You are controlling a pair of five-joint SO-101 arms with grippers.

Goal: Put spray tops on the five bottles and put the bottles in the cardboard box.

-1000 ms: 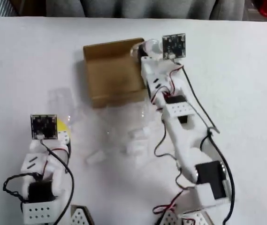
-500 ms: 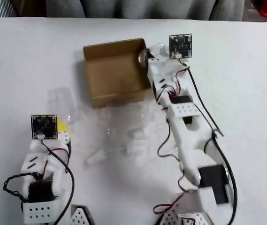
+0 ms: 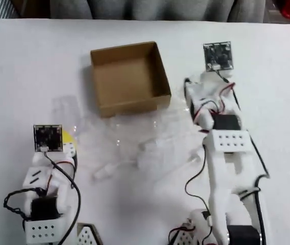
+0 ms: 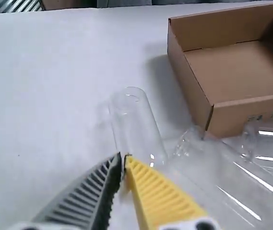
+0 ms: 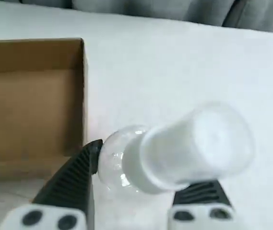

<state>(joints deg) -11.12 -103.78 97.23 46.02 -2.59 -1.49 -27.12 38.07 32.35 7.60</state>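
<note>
1. The capped bottle [image 5: 126, 167] looks light, stiff and slippery; I would grip its clear body, below the white spray top [image 5: 198, 141].
2. The right gripper [image 5: 146, 167] clasps it, jaws spread bottle-wide, just right of the cardboard box [image 3: 129, 106].
3. The left gripper [image 4: 123, 160] is clenched on nothing, beside a lying bottle [image 4: 136, 120].

high: looked down over whole table [image 3: 32, 61] | wrists: low, close, faced far | shared: cardboard box [image 3: 129, 76]
</note>
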